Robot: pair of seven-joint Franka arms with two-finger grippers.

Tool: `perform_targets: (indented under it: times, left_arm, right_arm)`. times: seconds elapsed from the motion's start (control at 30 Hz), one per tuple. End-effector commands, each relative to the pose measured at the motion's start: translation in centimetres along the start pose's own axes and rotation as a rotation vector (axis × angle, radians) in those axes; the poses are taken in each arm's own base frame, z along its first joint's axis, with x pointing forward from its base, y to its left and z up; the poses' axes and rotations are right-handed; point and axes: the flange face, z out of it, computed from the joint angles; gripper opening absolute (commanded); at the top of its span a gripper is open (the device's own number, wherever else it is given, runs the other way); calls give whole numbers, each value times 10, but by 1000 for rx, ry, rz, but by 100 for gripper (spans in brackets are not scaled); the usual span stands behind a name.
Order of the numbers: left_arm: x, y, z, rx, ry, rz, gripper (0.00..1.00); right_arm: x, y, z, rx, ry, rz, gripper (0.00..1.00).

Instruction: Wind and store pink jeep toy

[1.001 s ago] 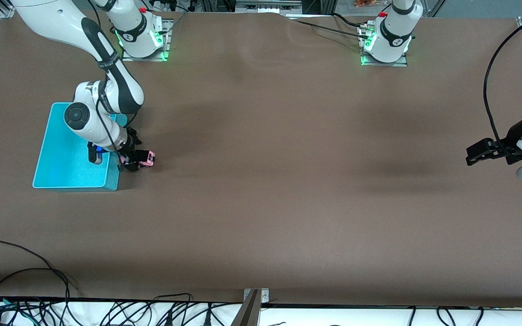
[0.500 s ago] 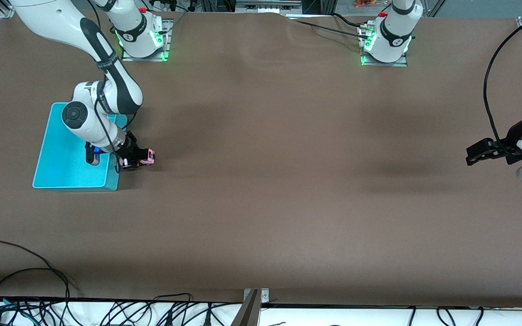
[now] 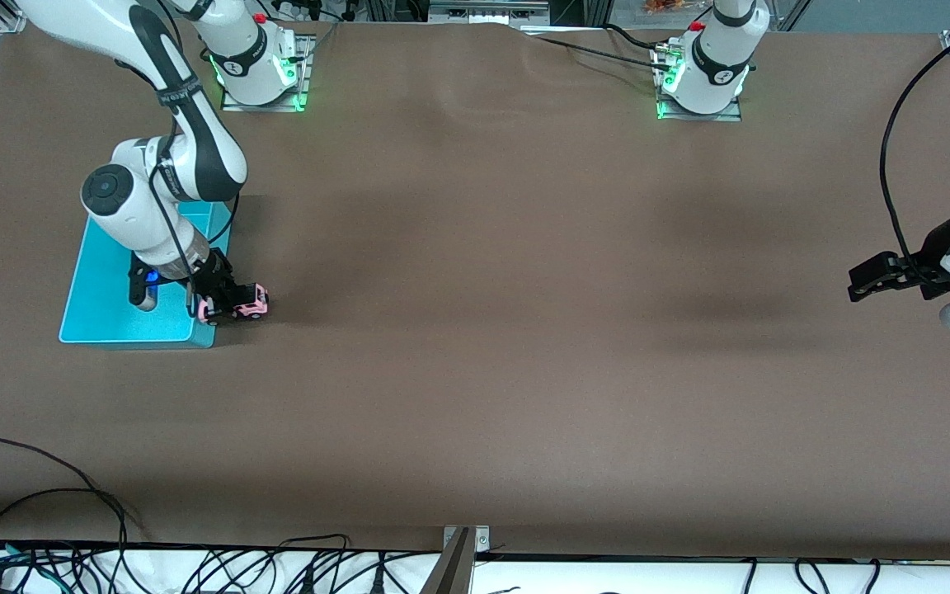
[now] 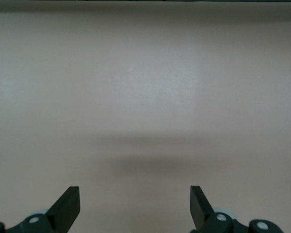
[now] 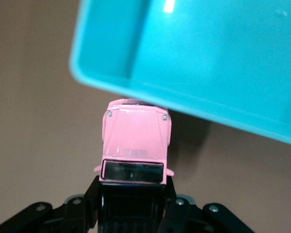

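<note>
— So which step is in hand?

— The storing step, by the look of it. The right end effector (image 3: 223, 304) is clenched on the jeep (image 3: 237, 306), gripping it around the black roof and rear, as the right wrist view shows, with the pink bonnet (image 5: 137, 131) sticking out ahead of the fingers.

— And where is the jeep?

— Held right at the bin (image 3: 104, 318), at the corner nearest the front camera on the side toward the middle of the worktop (image 3: 524, 330). In the wrist view its nose tucks just under the turquoise rim (image 5: 106, 82), so it is not inside yet. Whether its wheels touch the worktop cannot be told.

— What does the next move call for?

— Probably a lift clear of the rim, a short carry over the bin's floor, then a release. The rim is close enough that a low carry could knock the nose against the wall.

— Anything farther off?

— The left end effector (image 3: 864, 280) waits over the worktop at the left arm's end, well apart from the bin, its fingers (image 4: 68, 206) spread and holding nothing.
</note>
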Motion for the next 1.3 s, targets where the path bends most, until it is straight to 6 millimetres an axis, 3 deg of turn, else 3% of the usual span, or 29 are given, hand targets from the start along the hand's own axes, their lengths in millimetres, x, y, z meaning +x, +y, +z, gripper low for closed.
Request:
perform_targets:
  times: [0.0,0.17,0.37,0.53,0.7,1.07,1.27]
  left_arm:
    - [-4,-3,-4,3,1,17,100]
    - [-4,-4,-3,3,1,17,100]
    - [-4,-4,-3,3,1,17,100]
    - [-4,-4,-3,3,1,17,100]
    - [-4,-4,-4,3,3,17,100]
    - [-4,-4,-3,3,1,16,100]
    - [-4,-3,-5,3,6,17,100]
  right_arm:
    - [-8,-5,-28,32,9,-86,0]
    - [-10,-16,-42,60,15,-198,0]
    - [-8,-16,-46,-39,-21,-408,0]
    - [15,-10,-56,-94,-45,-503,0]
    - [31,4,-60,-166,-94,-672,0]
    - [101,55,-62,-256,-213,-932,0]
    - [115,80,-58,-257,-248,-1041,0]
